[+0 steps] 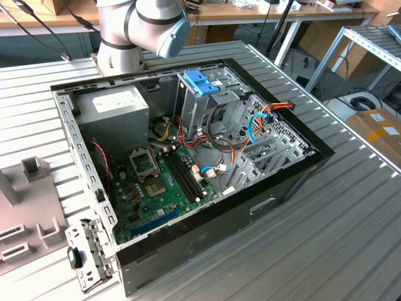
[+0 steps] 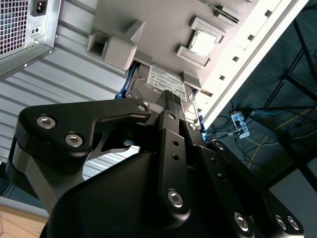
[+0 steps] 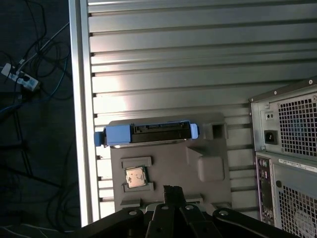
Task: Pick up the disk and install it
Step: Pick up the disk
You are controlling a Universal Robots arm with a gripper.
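The disk (image 3: 148, 134) sits in the grey holder (image 3: 208, 168) on the worktop (image 3: 173, 59); my pincer (image 3: 172, 189) hovers over it, pressed together and empty; I judge this the approach step, so gripping needs spreading first.

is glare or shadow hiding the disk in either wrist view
First wrist view: glare washes the slatted table just past the disk, yet its blue-railed edge reads clearly. Second wrist view: the dark, close gripper blocks part of the disk; its label is lit, and the table edge is blown out white.
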